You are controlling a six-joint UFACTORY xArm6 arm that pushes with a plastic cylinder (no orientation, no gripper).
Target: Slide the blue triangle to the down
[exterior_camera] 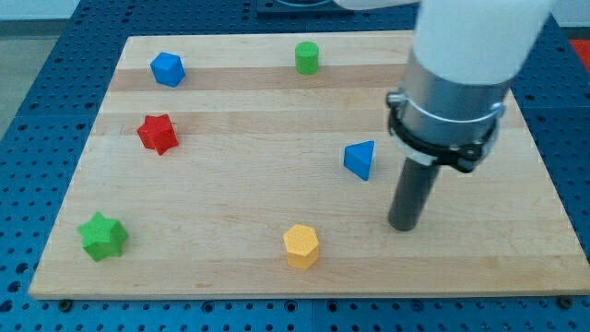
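Note:
The blue triangle [360, 159] lies on the wooden board [230, 203] right of the middle. My tip [403, 225] rests on the board to the right of and below the triangle, a short gap apart and not touching it. The dark rod rises from the tip into a grey and white arm body that covers the board's upper right.
A blue block [168, 69] sits at the upper left and a green cylinder [307, 57] at the top middle. A red star [158, 134] is at the left, a green star [102, 236] at the lower left, a yellow hexagon block [301, 245] at the bottom middle.

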